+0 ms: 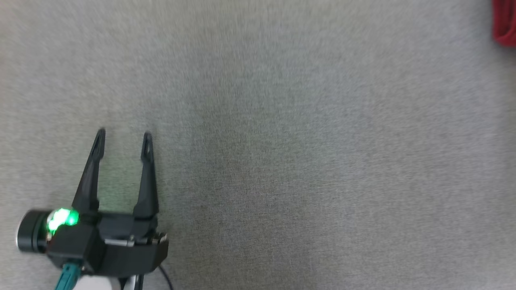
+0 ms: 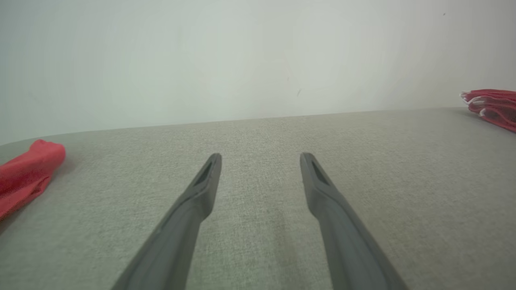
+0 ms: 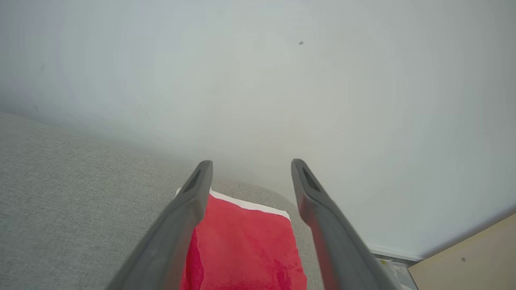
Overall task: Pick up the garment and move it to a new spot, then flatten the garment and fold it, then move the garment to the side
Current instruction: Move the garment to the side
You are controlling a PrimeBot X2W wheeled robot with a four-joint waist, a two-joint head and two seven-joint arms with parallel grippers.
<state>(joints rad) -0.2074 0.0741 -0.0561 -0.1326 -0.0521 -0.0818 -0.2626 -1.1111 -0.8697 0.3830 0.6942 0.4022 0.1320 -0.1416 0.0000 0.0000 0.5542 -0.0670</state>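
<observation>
Garment (image 3: 246, 241), folded, at far right corner of tabletop (image 3: 60, 193): judged soft, light, limp; grip stacked edges together. Right gripper (image 3: 250, 167) spread wide above it, empty; left gripper (image 1: 123, 139) likewise.

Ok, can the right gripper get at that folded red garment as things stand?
Probably yes. The right gripper is open, and the folded red garment lies on the grey fabric surface close ahead, framed between its fingers, with nothing visible in the way.

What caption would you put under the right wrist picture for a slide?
Right gripper, fingers apart, over the folded red garment on a grey surface.
</observation>
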